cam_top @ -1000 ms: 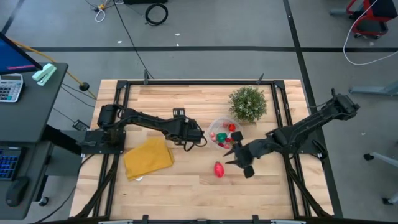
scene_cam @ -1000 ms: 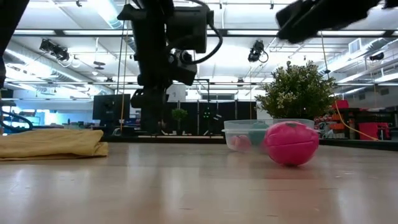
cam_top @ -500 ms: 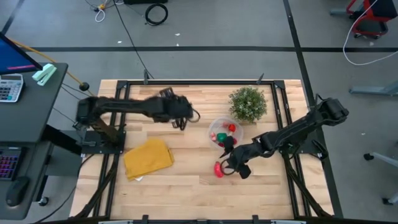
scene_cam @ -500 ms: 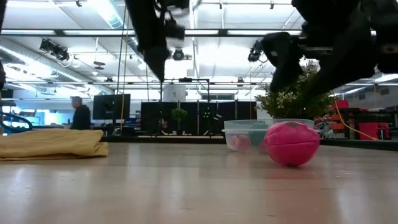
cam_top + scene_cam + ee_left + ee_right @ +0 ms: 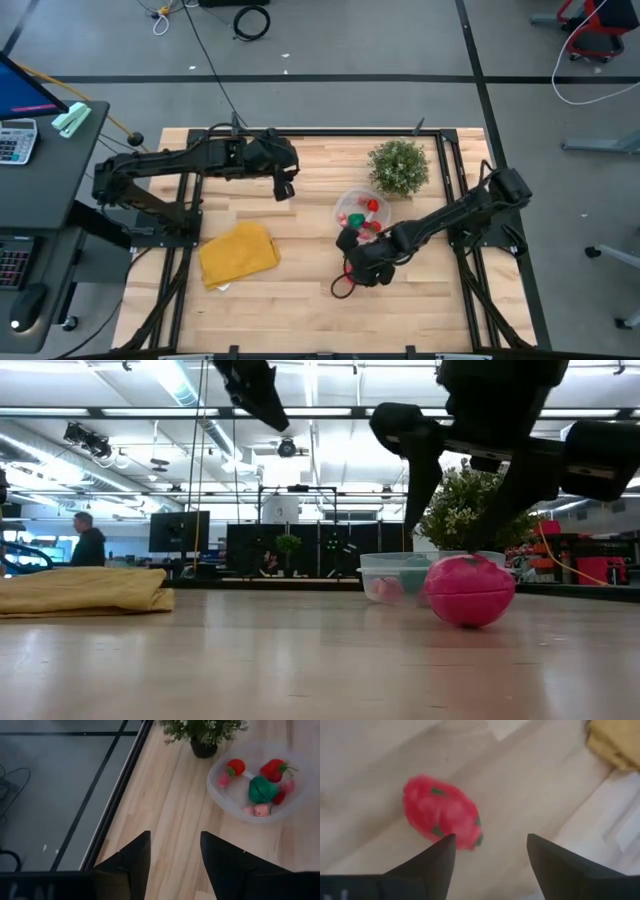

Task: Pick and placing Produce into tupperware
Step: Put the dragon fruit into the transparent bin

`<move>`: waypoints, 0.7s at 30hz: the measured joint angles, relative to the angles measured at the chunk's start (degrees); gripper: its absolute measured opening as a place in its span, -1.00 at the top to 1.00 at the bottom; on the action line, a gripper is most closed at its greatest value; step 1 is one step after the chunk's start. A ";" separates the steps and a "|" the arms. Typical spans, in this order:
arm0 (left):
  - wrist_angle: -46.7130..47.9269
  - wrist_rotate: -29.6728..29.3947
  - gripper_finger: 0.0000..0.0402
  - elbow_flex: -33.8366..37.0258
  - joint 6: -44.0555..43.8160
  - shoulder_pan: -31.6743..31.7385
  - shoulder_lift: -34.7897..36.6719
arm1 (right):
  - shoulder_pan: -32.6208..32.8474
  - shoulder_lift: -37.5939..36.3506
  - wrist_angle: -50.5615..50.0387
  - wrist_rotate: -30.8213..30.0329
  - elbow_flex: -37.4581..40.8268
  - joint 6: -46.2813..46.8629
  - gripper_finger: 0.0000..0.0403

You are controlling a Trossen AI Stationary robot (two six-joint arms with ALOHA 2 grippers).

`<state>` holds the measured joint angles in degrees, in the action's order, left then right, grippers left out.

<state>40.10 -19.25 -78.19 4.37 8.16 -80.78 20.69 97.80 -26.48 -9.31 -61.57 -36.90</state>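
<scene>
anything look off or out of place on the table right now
One piece of produce, a red-pink fruit, lies loose on the table outside the tupperware, where the other pieces sit. The right hand hovers open above it. The left hand is open, raised near the table's far edge. Nothing is spilled or damaged.

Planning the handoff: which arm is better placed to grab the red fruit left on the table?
Right: its open pincer hovers just over the red fruit, while the left pincer sits far off.
</scene>
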 joint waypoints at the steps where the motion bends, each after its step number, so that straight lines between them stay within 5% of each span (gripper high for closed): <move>1: 0.43 0.00 0.12 0.00 -0.12 0.00 -0.02 | 0.02 1.11 -3.01 -0.60 -1.87 -0.33 -0.26; 7: 5.37 0.05 0.10 0.06 -0.26 -0.02 -0.24 | 1.01 4.18 -11.84 -0.39 -9.62 -2.11 -0.27; 21: 5.53 0.02 0.11 0.09 -1.17 -1.45 -0.24 | 4.22 9.37 -15.59 -5.49 -9.84 -16.02 -0.27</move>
<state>45.63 -19.22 -78.11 3.20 6.71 -81.01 24.90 107.18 -42.06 -14.80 -71.42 -52.92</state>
